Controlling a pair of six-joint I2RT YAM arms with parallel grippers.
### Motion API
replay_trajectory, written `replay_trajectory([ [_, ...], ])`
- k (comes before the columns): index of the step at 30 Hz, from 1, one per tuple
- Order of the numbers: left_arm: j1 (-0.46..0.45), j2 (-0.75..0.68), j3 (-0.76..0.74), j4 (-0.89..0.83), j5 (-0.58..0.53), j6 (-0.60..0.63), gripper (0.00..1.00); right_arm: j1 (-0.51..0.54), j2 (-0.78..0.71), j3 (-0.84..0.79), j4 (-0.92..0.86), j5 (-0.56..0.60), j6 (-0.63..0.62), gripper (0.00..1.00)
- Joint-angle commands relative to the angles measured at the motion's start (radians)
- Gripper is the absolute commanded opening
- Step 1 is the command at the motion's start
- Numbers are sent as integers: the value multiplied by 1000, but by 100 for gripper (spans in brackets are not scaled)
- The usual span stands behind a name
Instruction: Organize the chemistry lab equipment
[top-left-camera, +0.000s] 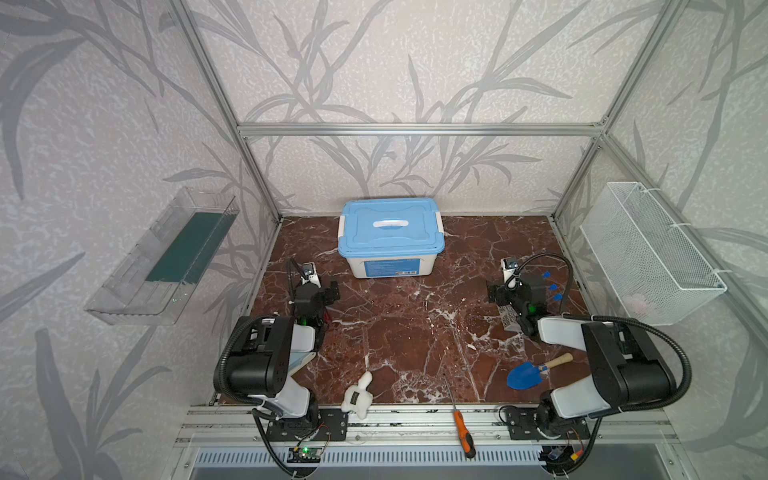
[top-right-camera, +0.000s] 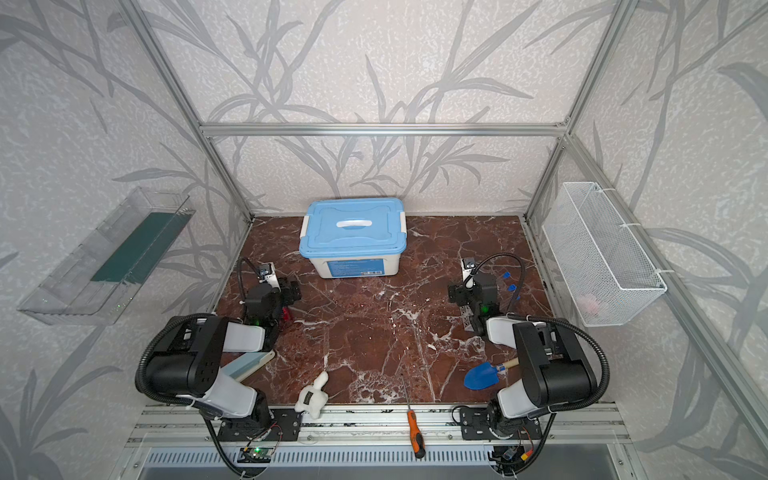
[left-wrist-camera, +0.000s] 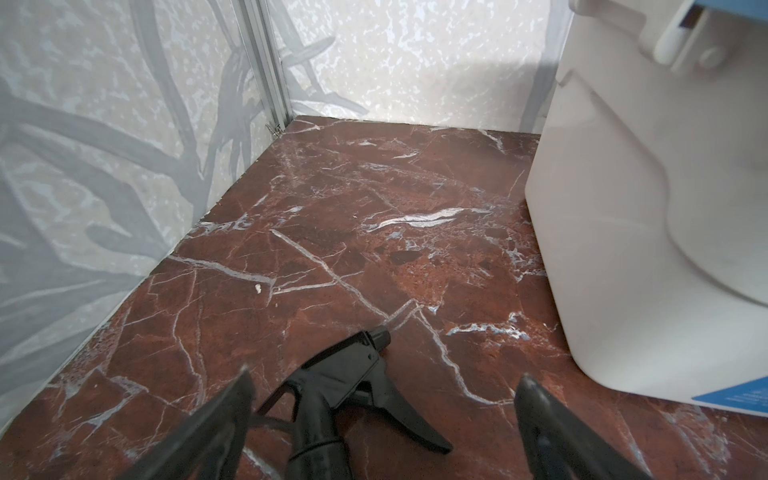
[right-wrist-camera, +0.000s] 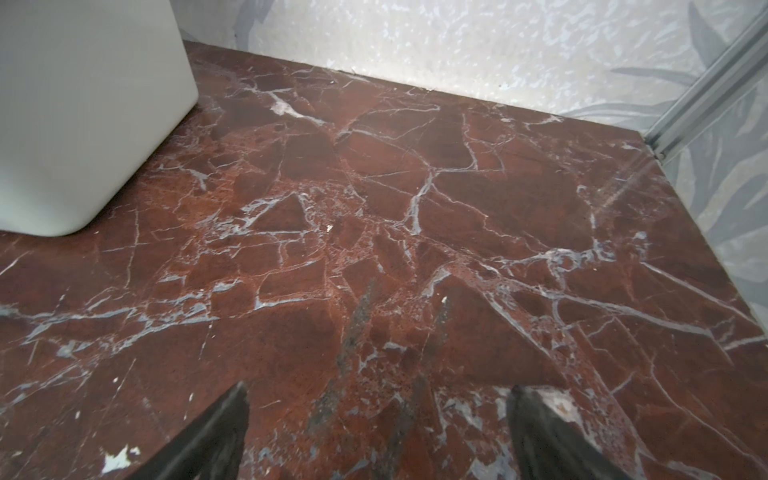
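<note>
Left hand (left-wrist-camera: 384, 377) spread wide, black plastic trigger nozzle (left-wrist-camera: 332, 386), veined red marble (left-wrist-camera: 332, 208)

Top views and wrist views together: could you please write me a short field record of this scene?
box: lid on, back centre
tubes: three blue caps beside right arm
rack: partly hidden under right arm
trowel: front right, on table
screwdriver: front edge, handle over rail
left end effector: open, spray trigger below it
right end effector: open, empty, over table
</note>
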Motion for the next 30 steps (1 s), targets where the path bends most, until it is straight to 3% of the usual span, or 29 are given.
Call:
replay_trajectory([
  [1, 4, -3, 23, -12, 14, 16, 99, -5, -3, 52, -42, -31, -19, 95],
  [3, 5, -4, 24, -12, 17, 16, 99, -12, 12, 38, 4, 7, 13, 97],
  [7, 6, -3, 25, -14, 17, 16, 99, -13, -16, 41, -28, -58, -17, 97],
  [19, 6, -3, 31, -28, 20, 18, 99, 0, -245, 137, -281, -140, -20, 96],
  [30, 6, -3, 33, -31, 21, 18, 99, -51, -419, 193, -350, 148, 71, 89],
])
